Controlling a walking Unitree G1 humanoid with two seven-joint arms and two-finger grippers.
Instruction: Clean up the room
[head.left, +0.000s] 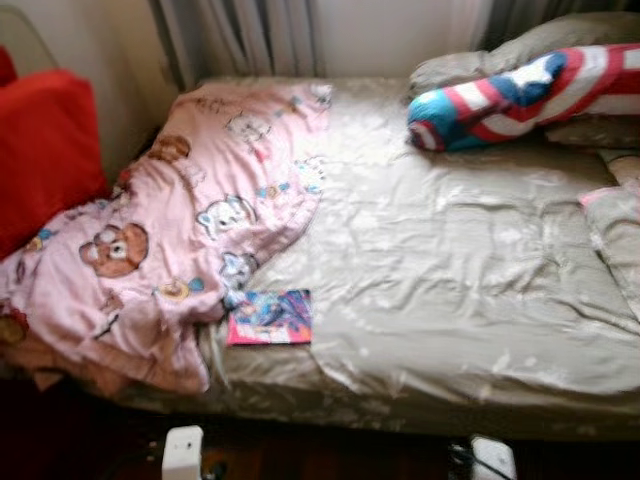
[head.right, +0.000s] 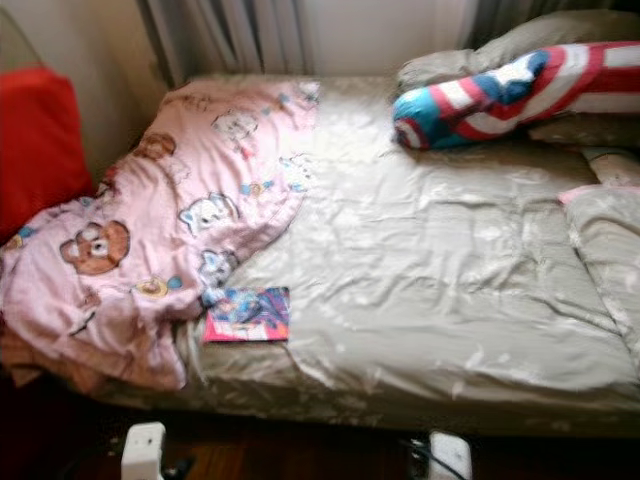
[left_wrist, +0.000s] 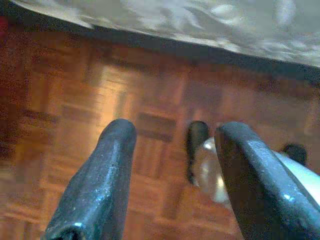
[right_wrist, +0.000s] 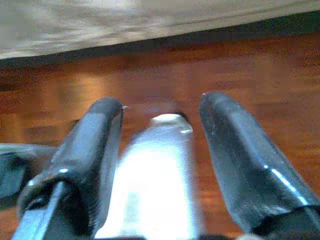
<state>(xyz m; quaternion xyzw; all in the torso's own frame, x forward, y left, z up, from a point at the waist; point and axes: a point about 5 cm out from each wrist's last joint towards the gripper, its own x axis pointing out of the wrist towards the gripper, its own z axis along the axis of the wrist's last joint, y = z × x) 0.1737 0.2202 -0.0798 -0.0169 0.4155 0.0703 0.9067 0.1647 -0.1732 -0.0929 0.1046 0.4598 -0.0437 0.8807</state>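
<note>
A bed with a wrinkled beige cover (head.left: 450, 270) stands in front of me. A pink blanket (head.left: 190, 230) printed with bears lies crumpled over its left side and hangs off the front corner. A small colourful book (head.left: 270, 317) rests flat near the front edge, touching the blanket's hem. A red, white and blue striped pillow (head.left: 520, 95) lies at the far right. Both arms hang low over the parquet floor. My left gripper (left_wrist: 175, 131) is open with nothing between its fingers. My right gripper (right_wrist: 161, 105) is also open, a white shape lying beyond it.
A red cushion (head.left: 45, 150) stands to the left of the bed. Grey pillows (head.left: 520, 50) pile at the far right, and another pillow (head.left: 615, 225) lies on the right edge. Curtains (head.left: 240, 40) hang behind. Two white objects (head.left: 183, 452) sit low by the dark floor.
</note>
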